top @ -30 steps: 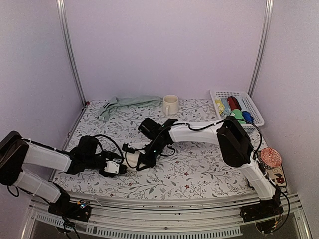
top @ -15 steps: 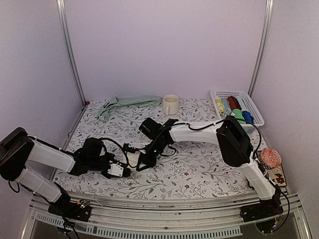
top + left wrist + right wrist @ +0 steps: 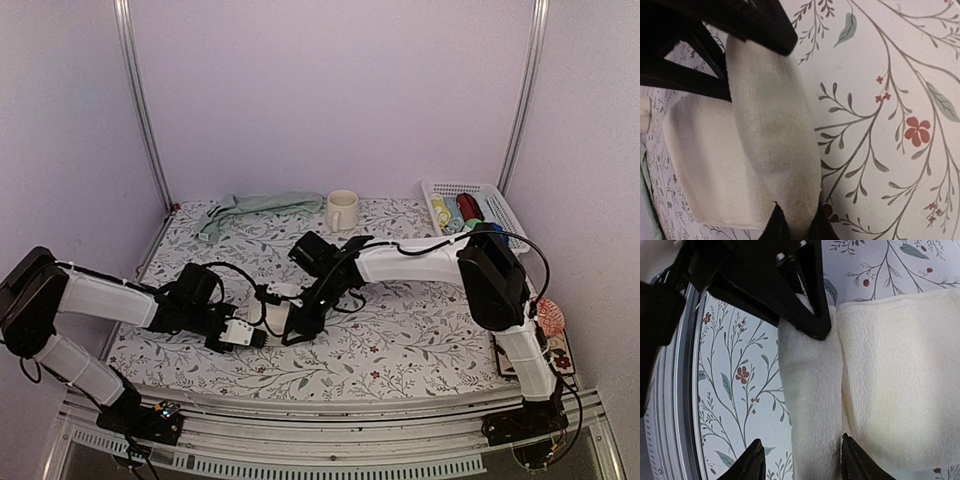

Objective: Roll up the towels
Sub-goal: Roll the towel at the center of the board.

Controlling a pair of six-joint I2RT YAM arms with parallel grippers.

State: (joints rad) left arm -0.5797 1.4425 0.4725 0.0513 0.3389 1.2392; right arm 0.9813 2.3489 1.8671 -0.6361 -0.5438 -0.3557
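Item: cream towel (image 3: 890,380), part rolled. I see the left gripper (image 3: 796,226) with jaws pinched on the roll's end. The right gripper (image 3: 801,459) has jaws spread, loosely straddling the roll.

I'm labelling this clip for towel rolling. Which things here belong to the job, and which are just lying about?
Job:
cream towel, part-rolled, between both arms' jaws
green towel, bunched at the back left

Lying about:
cream mug
white basket of coloured items
red patterned disc at the right edge
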